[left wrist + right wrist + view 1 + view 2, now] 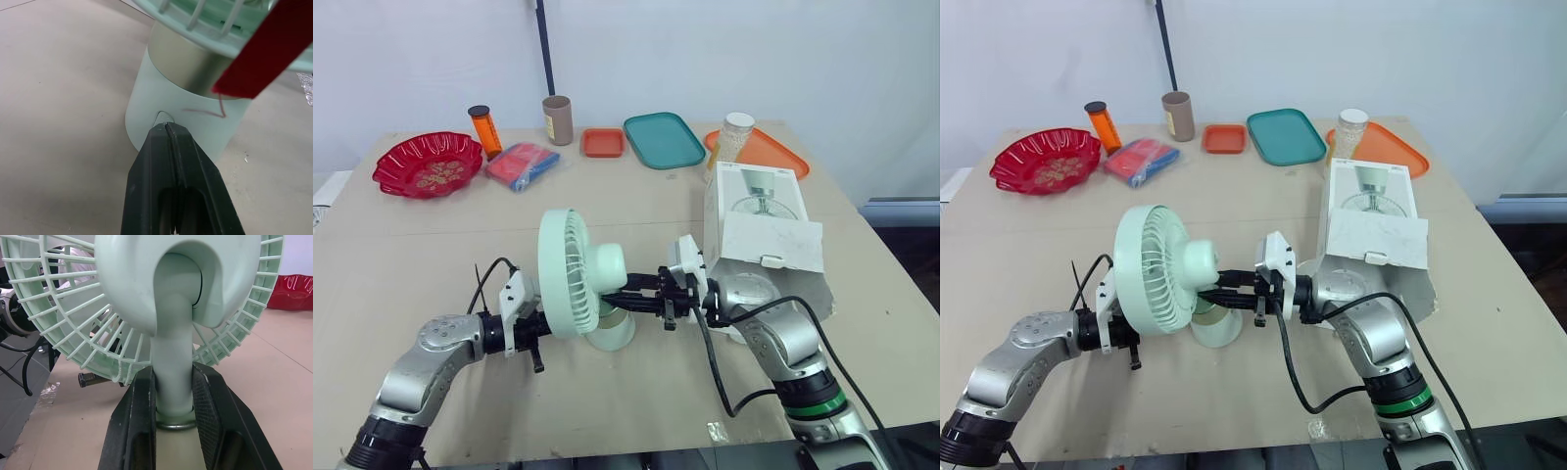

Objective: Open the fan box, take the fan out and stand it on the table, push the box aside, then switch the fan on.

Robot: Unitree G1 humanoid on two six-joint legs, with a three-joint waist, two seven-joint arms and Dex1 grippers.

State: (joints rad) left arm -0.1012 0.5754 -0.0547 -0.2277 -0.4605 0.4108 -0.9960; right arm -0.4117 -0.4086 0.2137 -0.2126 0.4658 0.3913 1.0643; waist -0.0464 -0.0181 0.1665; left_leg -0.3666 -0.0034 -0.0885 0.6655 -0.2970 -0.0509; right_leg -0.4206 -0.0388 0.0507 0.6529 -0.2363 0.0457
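— Mint-green fan (576, 274) upright on the table (411, 255): why two grippers?

— The right gripper (173, 387) clamps its stem, probably to steady it. The left gripper (166, 128), fingers pressed together, noses the base's likely switch. The opened box (764, 220) lies beyond, rightward.

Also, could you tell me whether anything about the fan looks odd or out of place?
Yes: a red strip crosses the fan grille, and a loose red thread hangs from it in front of the base near the shut left pincer. Otherwise it stands upright.
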